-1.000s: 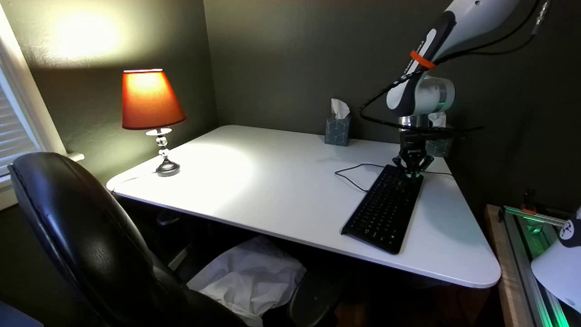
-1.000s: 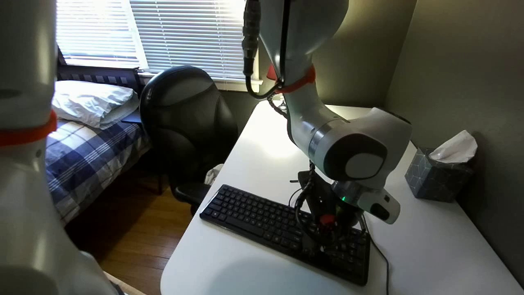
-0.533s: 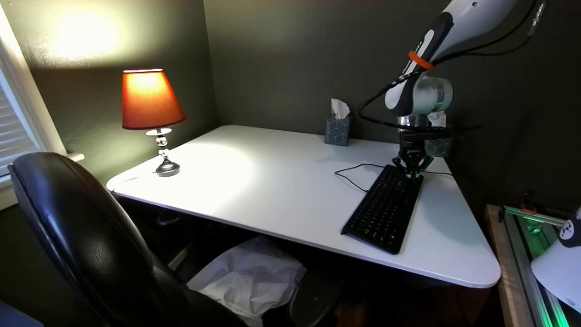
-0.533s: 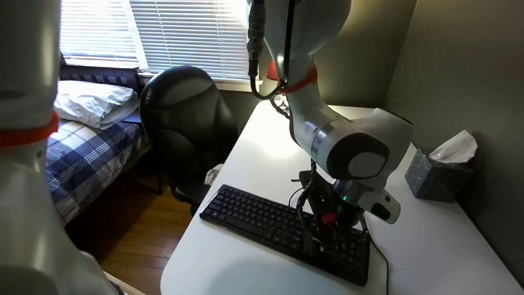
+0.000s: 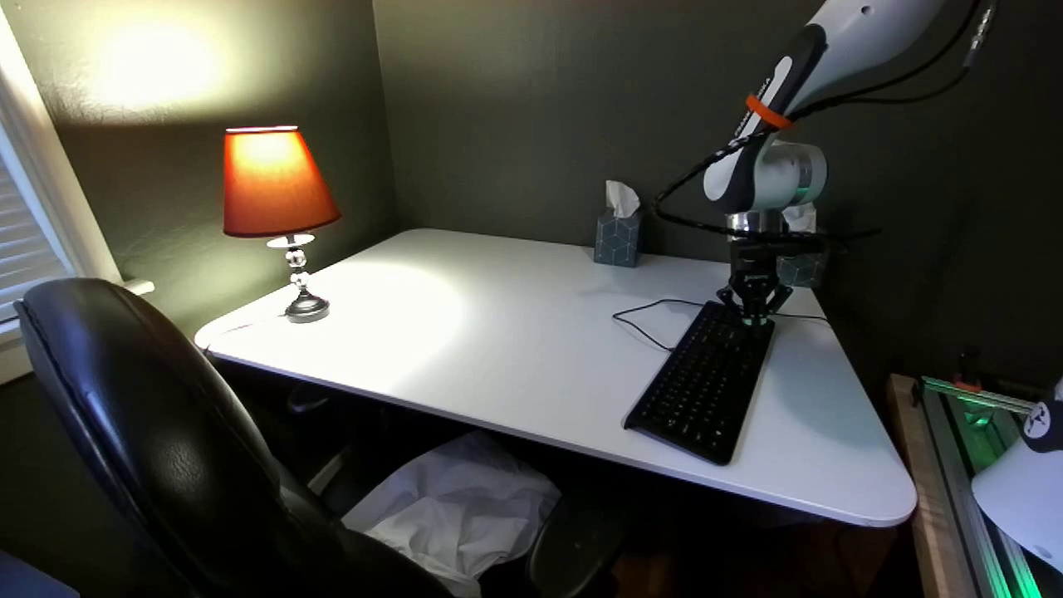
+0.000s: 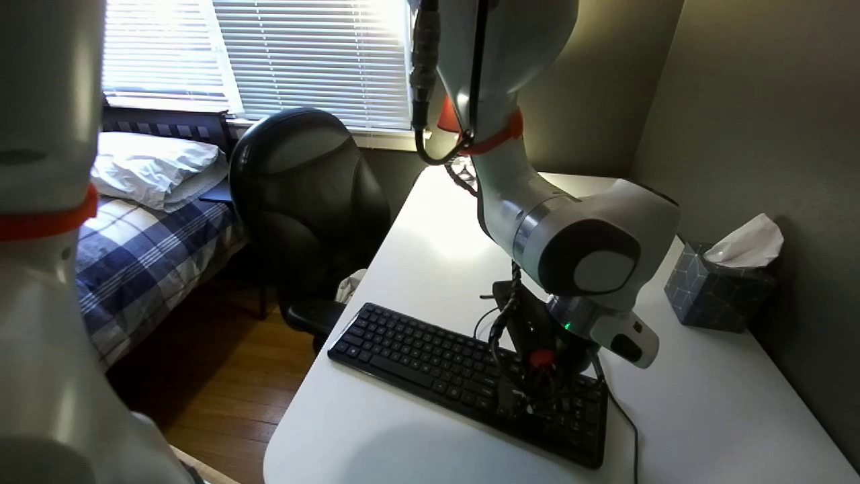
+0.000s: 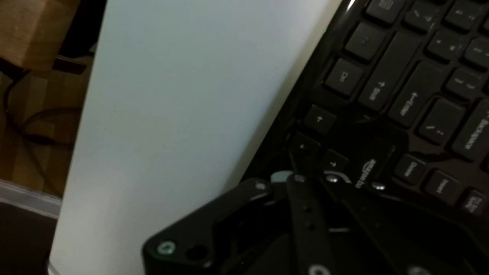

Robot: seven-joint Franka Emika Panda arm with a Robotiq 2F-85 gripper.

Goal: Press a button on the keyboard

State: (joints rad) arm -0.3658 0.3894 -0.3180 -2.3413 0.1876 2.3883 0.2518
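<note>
1. In an exterior view the keyboard (image 5: 698, 394) lies flat on the white desk (image 5: 498, 349), one end close to the front edge, the other under the gripper (image 5: 754, 319)
2. The arm (image 5: 785, 166) comes down from the upper right, and the gripper points downward, its jaws closed together; whether it touches a key I cannot tell
3. A thin cable (image 5: 615, 316) bends across the desk just beside the keyboard
4. A tissue box (image 5: 617, 241) stands at the back by the wall, and a second box (image 5: 801, 270) shows partly behind the gripper
5. A lit lamp (image 5: 278, 187) with an orange shade stands at the far left of the desk, a black chair (image 5: 158, 440) before it
6. In an exterior view a bed (image 6: 154, 249) with a pillow (image 6: 154, 168) lies left of the chair, blinds (image 6: 309, 60) behind
7. There the keyboard runs aslant over the desk, and the dark gripper hides part of its right half
8. In the wrist view the gripper enters from below, its fingers (image 7: 307, 214) side by side, drawn together near the arrow keys (image 7: 319, 119)
9. The Shift (image 7: 389, 72), Enter (image 7: 414, 93) and Delete (image 7: 410, 169) keys can be read
10. Past the desk's edge shows a wooden floor (image 7: 57, 91) with a dark cord (image 7: 42, 140)
</note>
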